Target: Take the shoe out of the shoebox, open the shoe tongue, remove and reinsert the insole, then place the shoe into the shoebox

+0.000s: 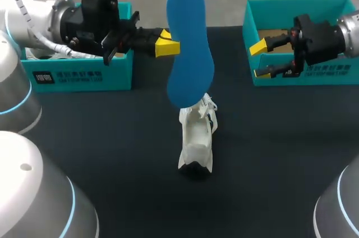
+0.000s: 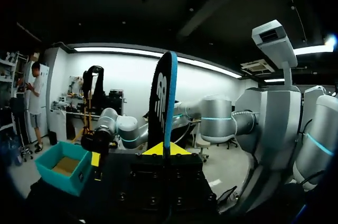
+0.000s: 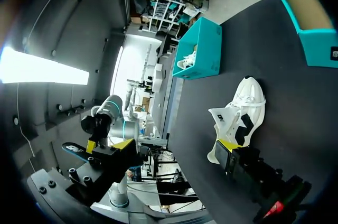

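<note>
A blue insole (image 1: pixel 190 47) stands upright in the air above the table's middle, with my left gripper (image 1: pixel 167 44) shut on its edge. In the left wrist view the insole (image 2: pixel 162 97) rises edge-on from between the yellow tips of that gripper (image 2: pixel 161 149). Below it a white shoe (image 1: pixel 197 137) sits on the dark table, toe toward the back edge. My right gripper (image 1: pixel 261 58) hovers open and empty in front of the right teal shoebox (image 1: pixel 303 75). In the right wrist view the shoe (image 3: pixel 237 113) lies just ahead of one finger of the wide-open gripper (image 3: pixel 175 143).
A second teal shoebox (image 1: pixel 84 72) stands at the back left behind my left arm, with something white inside (image 3: pixel 186 63). The right shoebox shows a bare brown floor (image 1: pixel 275 33). The dark table mat (image 1: pixel 112 137) spreads around the shoe.
</note>
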`<state>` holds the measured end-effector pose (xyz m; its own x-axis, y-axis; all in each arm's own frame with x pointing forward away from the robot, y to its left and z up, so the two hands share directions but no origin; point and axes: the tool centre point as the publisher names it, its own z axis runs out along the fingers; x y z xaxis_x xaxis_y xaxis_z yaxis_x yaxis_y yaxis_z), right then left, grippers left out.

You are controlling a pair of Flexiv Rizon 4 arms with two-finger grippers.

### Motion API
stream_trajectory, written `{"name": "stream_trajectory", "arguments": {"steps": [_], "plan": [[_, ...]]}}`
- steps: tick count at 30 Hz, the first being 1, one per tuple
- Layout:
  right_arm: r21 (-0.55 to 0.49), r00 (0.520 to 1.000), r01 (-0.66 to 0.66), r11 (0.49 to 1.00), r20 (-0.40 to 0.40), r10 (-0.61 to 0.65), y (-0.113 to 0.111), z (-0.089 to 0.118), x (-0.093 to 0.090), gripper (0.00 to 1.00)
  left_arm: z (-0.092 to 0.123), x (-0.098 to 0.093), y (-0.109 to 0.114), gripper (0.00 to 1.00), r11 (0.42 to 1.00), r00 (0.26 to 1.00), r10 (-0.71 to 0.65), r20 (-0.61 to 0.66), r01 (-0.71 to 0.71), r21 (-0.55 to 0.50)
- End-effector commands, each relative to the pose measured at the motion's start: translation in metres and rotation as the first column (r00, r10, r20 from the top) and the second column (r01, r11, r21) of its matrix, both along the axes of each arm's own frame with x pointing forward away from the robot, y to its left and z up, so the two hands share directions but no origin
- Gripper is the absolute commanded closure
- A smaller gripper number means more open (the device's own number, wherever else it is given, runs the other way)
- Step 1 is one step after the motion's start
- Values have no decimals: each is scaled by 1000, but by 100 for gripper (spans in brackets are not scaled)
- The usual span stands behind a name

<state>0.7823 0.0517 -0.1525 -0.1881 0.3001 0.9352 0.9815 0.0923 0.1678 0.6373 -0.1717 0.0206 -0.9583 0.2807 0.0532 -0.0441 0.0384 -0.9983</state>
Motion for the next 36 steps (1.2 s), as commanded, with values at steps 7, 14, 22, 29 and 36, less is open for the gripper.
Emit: {"name": "stream_trajectory", "arguments": {"steps": [7,14,22,29,36], "plan": [[-2,1000,1,1000,0,-1,1,0,0,0,-6,23,-8,100,998,843,58,535,-33,-57],[-2,1000,1,1000,0,-1,1,0,0,0,-6,23,-8,100,998,843,58,535,-33,-57],[-2,1000,1,1000,0,-1,1,0,0,0,-26,37,-11,100,997,678,76,731,-41,-65],[-2,1000,1,1000,0,-1,1,0,0,0,-53,64,-11,100,989,398,144,906,-28,-145],[-2,1000,1,1000,0,-1,1,0,0,0,-59,74,-13,100,984,207,172,963,5,-177]]}}
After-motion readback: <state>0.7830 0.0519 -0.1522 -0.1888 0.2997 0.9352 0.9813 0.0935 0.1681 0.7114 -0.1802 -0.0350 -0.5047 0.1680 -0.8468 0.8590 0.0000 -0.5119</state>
